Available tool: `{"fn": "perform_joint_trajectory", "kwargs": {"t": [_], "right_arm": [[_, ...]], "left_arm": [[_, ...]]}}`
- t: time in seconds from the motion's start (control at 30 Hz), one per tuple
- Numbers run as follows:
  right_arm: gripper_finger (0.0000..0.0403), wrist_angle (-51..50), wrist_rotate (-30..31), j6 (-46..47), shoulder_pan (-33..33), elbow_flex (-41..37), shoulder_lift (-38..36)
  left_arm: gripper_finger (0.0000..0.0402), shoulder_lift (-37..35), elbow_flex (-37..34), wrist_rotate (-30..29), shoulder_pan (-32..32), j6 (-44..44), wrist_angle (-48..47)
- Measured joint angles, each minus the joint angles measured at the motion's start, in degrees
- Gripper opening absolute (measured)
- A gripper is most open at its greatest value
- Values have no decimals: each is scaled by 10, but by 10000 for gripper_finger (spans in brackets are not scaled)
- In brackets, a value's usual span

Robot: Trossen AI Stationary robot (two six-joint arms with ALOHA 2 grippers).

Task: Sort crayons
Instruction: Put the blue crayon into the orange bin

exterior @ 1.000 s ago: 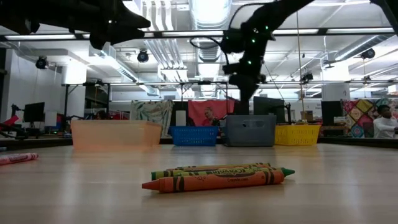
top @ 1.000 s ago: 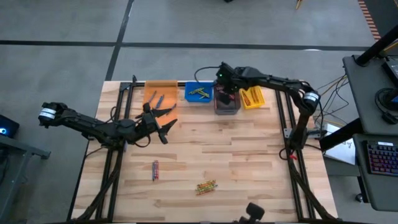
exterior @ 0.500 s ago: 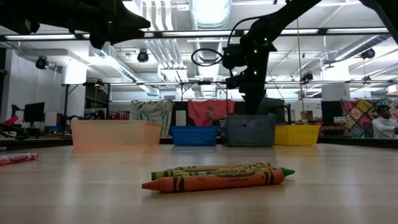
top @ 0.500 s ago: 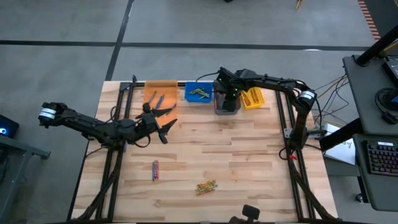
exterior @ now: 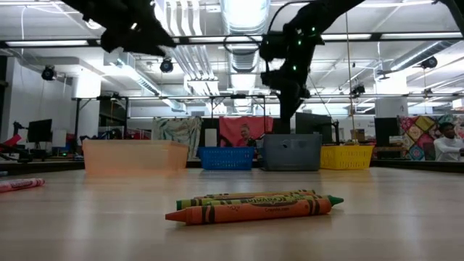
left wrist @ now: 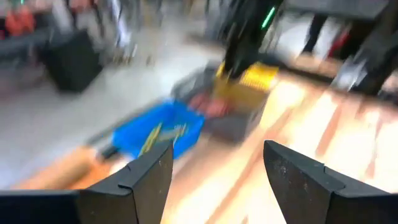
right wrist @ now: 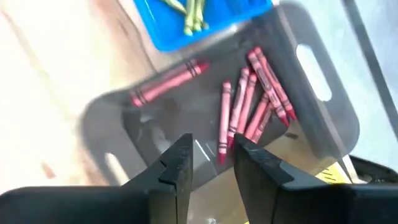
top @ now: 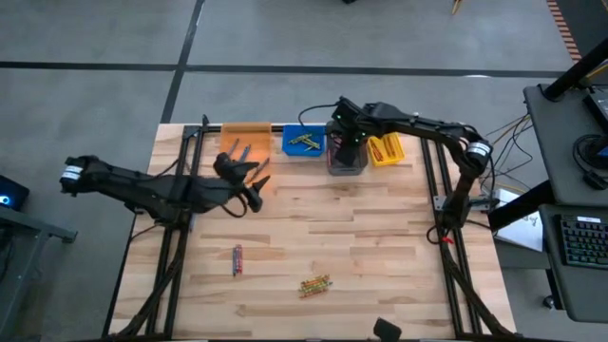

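Crayons lie in several places: about seven red ones [right wrist: 239, 115] in the grey bin [top: 347, 158], a few green-yellow ones [top: 304, 142] in the blue bin [top: 305, 142], three blue ones [top: 237, 152] in the orange bin [top: 245, 142]. On the bench [top: 380, 237] rest a small mixed bundle [top: 315, 284] and one red-blue pair [top: 237, 258]. The right hand [right wrist: 211, 155] hangs over the grey bin, fingers apart, holding nothing. The left hand [top: 255, 185] hovers near the orange bin, open and empty.
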Motion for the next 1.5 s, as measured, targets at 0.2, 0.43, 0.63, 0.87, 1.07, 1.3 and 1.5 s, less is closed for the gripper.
{"fn": "perform_joint_trajectory", "kwargs": {"t": [0.2, 0.43, 0.63, 0.87, 1.07, 1.3, 1.5], "right_arm": [[91, 49, -1, 7, 40, 0, -30], [79, 90, -1, -24, 87, 0, -36], [72, 94, -1, -44, 110, 0, -36], [73, 93, -1, -49, 112, 0, -36], [76, 96, -1, -49, 112, 0, -36], [68, 97, -1, -49, 112, 0, -36], [74, 109, -1, -49, 113, -1, -36]], "left_arm": [[231, 67, 141, 83, 0, -299, -492], [231, 188, 154, 241, 0, -480, -709], [231, 274, 152, 307, -1, -464, -730], [217, 354, 138, 361, -8, -468, -794], [105, 394, 106, 403, -8, -428, -784], [14, 394, 28, 459, -8, -418, -644], [2, 397, -1, 455, -7, -454, -635]]}}
